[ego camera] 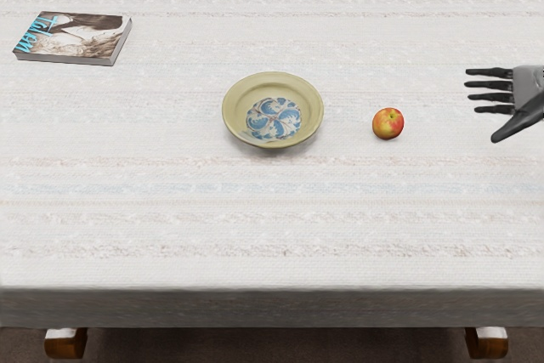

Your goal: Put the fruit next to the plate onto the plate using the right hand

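The pale cloth-covered worktop [170, 210] carries a plate [273, 110], an apple [388, 123] just to its right, and a book [73, 37]. The right robot hand [508, 101] hovers spread wide, empty.

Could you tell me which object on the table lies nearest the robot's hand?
The apple, just left of the open right hand; the plate sits farther left, the book farthest.
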Controlling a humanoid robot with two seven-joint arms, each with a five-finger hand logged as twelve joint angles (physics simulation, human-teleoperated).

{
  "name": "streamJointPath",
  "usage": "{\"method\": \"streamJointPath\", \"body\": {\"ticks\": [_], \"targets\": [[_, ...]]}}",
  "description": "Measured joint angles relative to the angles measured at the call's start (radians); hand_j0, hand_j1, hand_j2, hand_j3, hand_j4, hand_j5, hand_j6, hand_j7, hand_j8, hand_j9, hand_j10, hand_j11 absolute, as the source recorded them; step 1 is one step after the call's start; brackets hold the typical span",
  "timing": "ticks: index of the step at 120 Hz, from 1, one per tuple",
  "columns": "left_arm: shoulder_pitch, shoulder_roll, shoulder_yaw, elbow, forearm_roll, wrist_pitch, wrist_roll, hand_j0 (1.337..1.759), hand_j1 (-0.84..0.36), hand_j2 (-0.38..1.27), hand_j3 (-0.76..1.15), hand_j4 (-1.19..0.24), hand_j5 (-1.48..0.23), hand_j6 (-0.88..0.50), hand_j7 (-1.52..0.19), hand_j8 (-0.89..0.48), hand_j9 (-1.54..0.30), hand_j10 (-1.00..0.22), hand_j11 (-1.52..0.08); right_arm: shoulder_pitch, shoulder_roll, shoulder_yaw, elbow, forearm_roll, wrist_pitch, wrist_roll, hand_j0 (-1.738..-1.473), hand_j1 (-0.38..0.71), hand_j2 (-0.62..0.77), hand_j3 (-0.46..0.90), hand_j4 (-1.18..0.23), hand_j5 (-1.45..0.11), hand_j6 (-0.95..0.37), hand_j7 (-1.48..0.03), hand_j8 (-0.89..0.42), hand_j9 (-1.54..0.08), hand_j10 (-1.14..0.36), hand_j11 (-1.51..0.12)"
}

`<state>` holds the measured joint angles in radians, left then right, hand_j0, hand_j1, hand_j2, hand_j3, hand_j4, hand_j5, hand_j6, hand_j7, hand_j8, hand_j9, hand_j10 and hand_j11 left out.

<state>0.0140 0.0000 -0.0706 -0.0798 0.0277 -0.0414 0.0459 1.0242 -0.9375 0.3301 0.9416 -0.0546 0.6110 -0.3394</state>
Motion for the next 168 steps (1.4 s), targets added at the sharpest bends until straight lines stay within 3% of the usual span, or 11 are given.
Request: {"method": "streamJointPath", "body": {"ticks": [12,21,30,37,49,67,97,147,168], "targets": [[0.0,0.0,0.0,0.0,0.0,0.0,0.0,1.657,0.33,0.0,0.0,-0.01,-0.02,-0.01,-0.02,-0.01,-0.02,-0.01,-0.02,0.013,0.008,-0.001,-0.008,-0.006,0.0,-0.012,-1.657,-0.35,0.0,0.0,0.0,0.0,0.0,0.0,0.0,0.0,0.0,0.0],[0.0,0.0,0.0,0.0,0.0,0.0,0.0,1.658,0.33,0.0,0.0,-0.01,-0.02,-0.01,-0.02,-0.01,-0.02,-0.01,-0.02,0.063,0.049,-0.001,-0.018,-0.114,0.0,-0.133,-1.658,-0.35,0.0,0.0,0.0,0.0,0.0,0.0,0.0,0.0,0.0,0.0],[0.0,0.0,0.0,0.0,0.0,0.0,0.0,1.658,0.33,0.0,0.0,-0.01,-0.02,-0.01,-0.02,-0.01,-0.02,-0.01,-0.02,0.128,0.135,0.0,0.0,-0.33,0.0,-0.204,-1.658,-0.35,0.0,0.0,0.0,0.0,0.0,0.0,0.0,0.0,0.0,0.0],[0.0,0.0,0.0,0.0,0.0,0.0,0.0,1.658,0.33,0.0,0.0,-0.01,-0.02,-0.01,-0.02,-0.01,-0.02,-0.01,-0.02,0.159,0.184,0.001,0.045,-0.467,-0.021,-0.233,-1.658,-0.35,0.0,0.0,0.0,0.0,0.0,0.0,0.0,0.0,0.0,0.0],[0.0,0.0,0.0,0.0,0.0,0.0,0.0,1.658,0.33,0.0,0.0,-0.01,-0.02,-0.01,-0.02,-0.01,-0.02,-0.01,-0.02,0.168,0.235,-0.002,0.177,-0.707,-0.216,-0.257,-1.658,-0.35,0.0,0.0,0.0,0.0,0.0,0.0,0.0,0.0,0.0,0.0],[0.0,0.0,0.0,0.0,0.0,0.0,0.0,1.658,0.33,0.0,0.0,-0.01,-0.02,-0.01,-0.02,-0.01,-0.02,-0.01,-0.02,0.111,0.324,-0.009,0.248,-0.873,-0.493,-0.268,-1.658,-0.35,0.0,0.0,-0.01,0.0,-0.01,0.0,-0.01,0.0,0.0,0.0],[0.0,0.0,0.0,0.0,0.0,0.0,0.0,1.658,0.33,0.0,0.0,-0.01,-0.02,-0.01,-0.02,-0.01,-0.02,-0.01,-0.02,-0.005,0.457,-0.011,0.226,-1.007,-0.745,-0.271,-1.658,-0.3,-0.01,0.0,-0.05,-0.06,-0.05,-0.06,-0.05,-0.06,-0.05,-0.06],[0.0,0.0,0.0,0.0,0.0,0.0,0.0,1.658,0.33,0.0,0.0,-0.01,-0.02,-0.01,-0.02,-0.01,-0.02,-0.01,-0.02,-0.011,0.568,-0.013,0.083,-1.039,-0.807,-0.243,-1.658,-0.11,-0.04,0.0,-0.2,-0.26,-0.2,-0.26,-0.2,-0.26,-0.2,-0.26],[0.0,0.0,0.0,0.0,0.0,0.0,0.0,1.658,0.33,0.0,0.0,-0.01,-0.02,-0.01,-0.02,-0.01,-0.02,-0.01,-0.02,-0.014,0.582,-0.013,0.039,-1.038,-0.807,-0.192,-1.658,-0.07,-0.04,0.0,-0.24,-0.3,-0.24,-0.3,-0.24,-0.3,-0.24,-0.3]]}}
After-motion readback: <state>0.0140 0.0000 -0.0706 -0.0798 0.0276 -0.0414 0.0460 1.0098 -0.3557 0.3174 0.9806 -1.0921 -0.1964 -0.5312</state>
